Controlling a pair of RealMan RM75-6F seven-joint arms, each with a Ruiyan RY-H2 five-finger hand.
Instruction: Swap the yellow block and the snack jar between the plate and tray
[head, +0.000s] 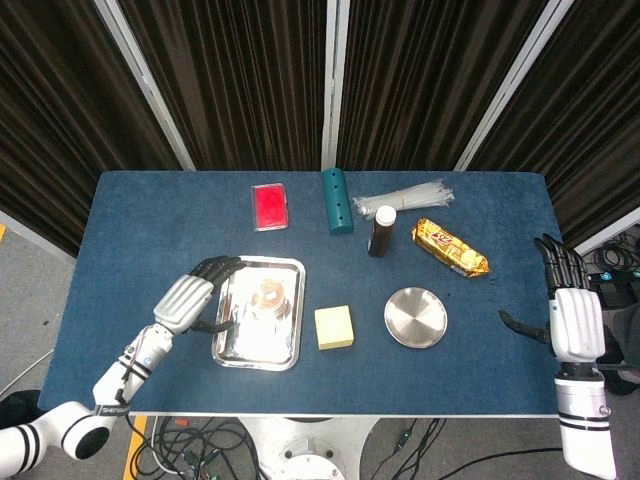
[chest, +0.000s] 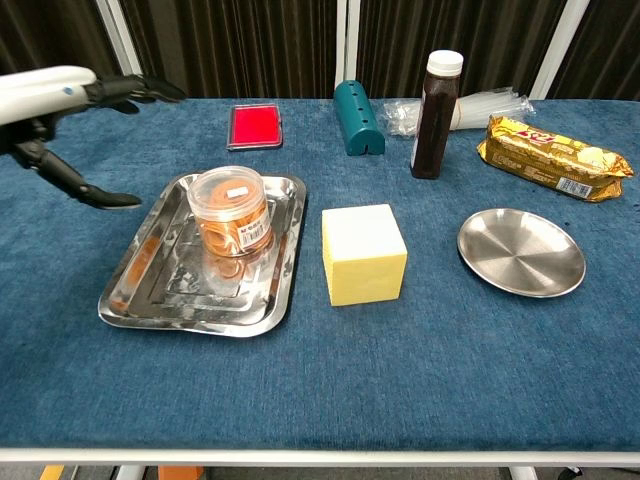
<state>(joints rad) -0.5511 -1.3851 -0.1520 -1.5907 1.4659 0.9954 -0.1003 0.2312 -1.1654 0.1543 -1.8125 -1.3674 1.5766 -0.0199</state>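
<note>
I've got the yellow block (chest: 363, 252) sitting on the table (chest: 330, 370), between the tray (chest: 135, 300) and the plate (chest: 521, 252), so it is off the plate and not yet in the tray. The plate is bare. The snack jar (chest: 231, 211) stands upright in the tray, toward its far end. So I judge the jar is the step in hand.

My left robot hand (head: 192, 298) hovers just beside the tray's left edge, fingers spread, thumb out, holding nothing and touching nothing I can see. From the chest view it sits above table level, left of the jar.

My right robot hand (head: 567, 313) is parked well off at the table's right edge, fingers apart, empty.

Next I need to bring the left robot hand across, wrap the jar's sides, and lift it clear of the tray rim.
</note>
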